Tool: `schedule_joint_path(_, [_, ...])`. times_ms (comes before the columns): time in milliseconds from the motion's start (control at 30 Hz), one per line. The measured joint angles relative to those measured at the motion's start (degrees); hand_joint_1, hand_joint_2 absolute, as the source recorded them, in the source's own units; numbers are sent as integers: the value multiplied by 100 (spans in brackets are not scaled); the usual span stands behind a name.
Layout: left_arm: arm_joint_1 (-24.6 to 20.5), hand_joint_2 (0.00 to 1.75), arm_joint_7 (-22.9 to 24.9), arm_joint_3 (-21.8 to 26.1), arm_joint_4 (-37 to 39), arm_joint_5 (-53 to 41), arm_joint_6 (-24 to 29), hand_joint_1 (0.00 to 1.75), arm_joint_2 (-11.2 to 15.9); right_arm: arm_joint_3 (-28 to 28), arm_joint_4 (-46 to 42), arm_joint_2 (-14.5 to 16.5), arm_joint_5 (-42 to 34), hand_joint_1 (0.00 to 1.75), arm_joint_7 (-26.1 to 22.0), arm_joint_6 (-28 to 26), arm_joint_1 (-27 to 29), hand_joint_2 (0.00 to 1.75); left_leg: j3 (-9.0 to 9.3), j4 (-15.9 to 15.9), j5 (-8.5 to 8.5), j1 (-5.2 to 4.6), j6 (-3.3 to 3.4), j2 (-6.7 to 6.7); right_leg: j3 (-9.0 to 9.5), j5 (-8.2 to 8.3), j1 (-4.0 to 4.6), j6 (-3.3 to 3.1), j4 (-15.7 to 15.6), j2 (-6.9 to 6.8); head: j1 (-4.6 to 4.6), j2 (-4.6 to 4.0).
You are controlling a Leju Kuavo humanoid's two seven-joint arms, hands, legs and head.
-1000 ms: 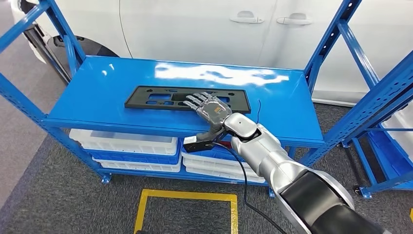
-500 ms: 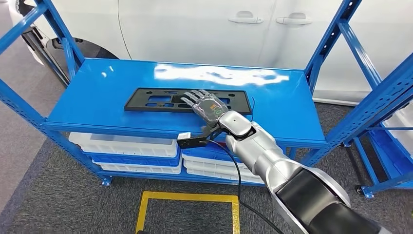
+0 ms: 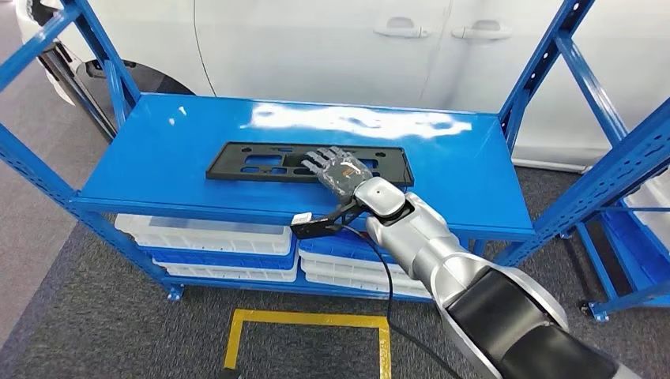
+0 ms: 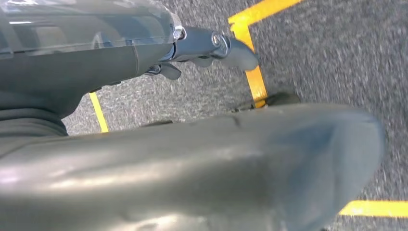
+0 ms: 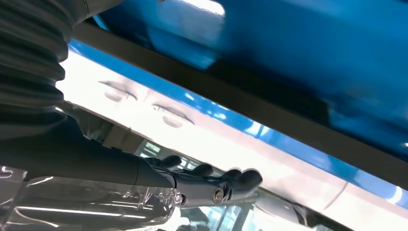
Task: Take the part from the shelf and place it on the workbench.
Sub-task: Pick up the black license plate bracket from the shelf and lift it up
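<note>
**Right hand flat above the part, shelf top**

Glossy blue steel shelf (image 3: 182, 170), glare streaks across its top, white car door (image 3: 316, 47) behind. Part (image 3: 245, 162): a long, flat, matte black plate with rectangular cut-outs, lying on the shelf top near its middle. Right hand (image 3: 338, 167) hovers over the plate's right half, fingers spread flat, gripping nothing (not touching the plate). White plastic bins (image 3: 213, 237) sit on the tier below. Left hand (image 4: 211, 45) hangs over speckled grey carpet (image 4: 327, 57) with yellow tape lines; whether its fingers are closed cannot be told.
</note>
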Motion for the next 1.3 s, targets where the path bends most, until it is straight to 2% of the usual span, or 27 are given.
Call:
schedule_joint_path(67, [-1,0,-2,0,0,2,2,0,-1,4,31,-4,4,0,55,36,-6,175,8,-19,-8,7,-63,5,11,12,-4,-44,-35,-2,0,0])
schedule_joint_path(133, [1,0,-1,0,0,7,5,0,1,7,63,-5,16,0,135,86,-23,175,-64,175,-154,7,-108,10,54,39,-32,-110,-101,-5,0,0])
schedule_joint_path(167, [3,0,-1,0,0,9,7,0,2,7,78,-5,20,0,173,114,-32,175,-185,453,-313,8,-121,12,75,48,-43,-139,-127,-7,0,0])
schedule_joint_path(233, [14,0,1,1,0,12,7,0,3,8,115,-7,20,0,224,161,-38,175,-551,1235,-664,12,-140,12,83,38,-21,-173,-129,-5,0,0])
schedule_joint_path(267, [22,0,1,1,0,13,7,0,5,8,137,-8,19,0,237,174,-34,175,-697,1518,-740,14,-148,12,85,30,-10,-182,-123,-3,0,0])
schedule_joint_path(300, [28,0,2,2,0,13,7,0,8,8,157,-8,19,0,246,181,-31,175,-751,1602,-704,13,-150,12,88,21,-3,-187,-114,0,0,0])
schedule_joint_path(333, [30,0,2,2,0,13,7,0,10,8,175,-8,18,0,252,183,-32,175,-689,1443,-555,13,-144,12,94,8,2,-187,-101,6,0,0])
schedule_joint_path(400, [26,0,2,2,0,14,7,0,13,8,197,-8,17,0,260,182,-45,175,-345,687,-145,9,-106,12,107,-29,9,-168,-64,20,0,0])
schedule_joint_path(433, [21,0,2,2,0,14,8,0,14,8,204,-9,16,0,266,184,-55,175,-181,333,-21,-1,-81,11,101,-47,18,-150,-38,26,0,0])
schedule_joint_path(467, [19,0,2,2,0,15,8,0,14,8,213,-11,15,0,275,187,-62,175,-78,113,33,-13,-58,11,90,-57,25,-129,-20,29,0,0])
schedule_joint_path(500, [21,0,2,3,0,15,9,0,15,8,223,-14,15,0,284,194,-66,175,-36,22,23,-26,-38,9,79,-62,27,-106,-13,31,0,0])
schedule_joint_path(600, [27,0,0,3,0,15,13,0,11,8,248,-34,14,0,327,238,-78,175,-9,-37,42,-12,34,10,62,-99,20,-20,15,31,1,0])
schedule_joint_path(667, [13,0,-8,2,0,12,13,0,6,8,255,-66,13,0,354,256,-98,175,19,-85,66,19,82,18,-93,-320,7,44,370,29,1,0])
schedule_joint_path(700, [6,0,-15,2,0,10,13,0,6,8,261,-85,13,34,358,258,-100,175,23,-89,67,18,90,20,-263,-495,-11,74,726,27,1,0])
schedule_joint_path(733, [2,0,-22,2,0,9,12,0,6,8,272,-99,14,77,361,260,-93,175,22,-87,67,19,95,22,-468,-662,-30,100,1131,27,0,0])
schedule_joint_path(767, [2,0,-28,2,0,9,11,0,6,8,283,-112,17,120,361,262,-79,175,22,-85,64,20,95,22,-644,-761,-52,121,1459,26,0,0])
schedule_joint_path(800, [2,0,-36,2,0,8,11,0,6,8,293,-123,20,164,360,263,-64,175,23,-81,60,22,92,21,-740,-754,-72,137,1609,25,0,0])
schedule_joint_path(833, [1,0,-44,2,0,8,11,0,6,7,300,-132,23,174,356,263,-56,175,25,-73,54,28,83,19,-719,-635,-90,147,1523,24,0,0])
schedule_joint_path(900, [-4,0,-64,1,0,7,11,0,6,2,302,-145,29,175,340,261,-70,175,33,-48,25,41,43,15,-397,-228,-122,158,786,15,0,0])
schedule_joint_path(967, [-18,0,-78,1,0,9,11,0,7,-12,301,-149,39,175,318,253,-93,175,30,-25,-3,30,-20,13,-105,1,-108,131,154,16,0,0])
schedule_joint_path(1000, [-26,0,-82,2,0,10,11,0,8,-21,300,-150,44,175,303,247,-95,175,29,-25,-10,22,-52,13,-55,12,-92,103,38,20,0,0])
schedule_joint_path(1067, [-34,0,-85,2,0,11,11,0,8,-38,297,-152,55,174,277,223,-100,175,41,-50,-8,21,-122,12,-49,9,-71,18,22,30,0,0])
schedule_joint_path(1133, [-37,0,-86,2,0,12,12,0,8,-47,288,-154,66,173,269,194,-119,175,14,55,-104,32,-175,16,-15,21,-80,-68,-17,22,0,0])
schedule_joint_path(1167, [-38,0,-86,2,0,13,12,0,8,-48,285,-153,74,173,268,183,-129,175,-68,261,-235,35,-186,18,3,28,-85,-107,-38,16,0,0])
schedule_joint_path(1233, [-34,0,-86,2,0,16,11,0,8,-52,283,-152,91,172,267,164,-137,175,-402,1008,-606,31,-189,20,16,23,-62,-158,-45,10,0,0])
schedule_joint_path(1267, [-30,0,-86,3,0,17,11,0,9,-54,283,-152,98,173,267,159,-137,175,-576,1376,-738,29,-188,20,18,19,-44,-171,-42,11,0,0])
schedule_joint_path(1300, [-25,0,-86,3,0,18,11,0,10,-56,283,-152,103,173,267,156,-138,175,-683,1596,-778,25,-181,19,22,14,-26,-183,-38,14,0,0])
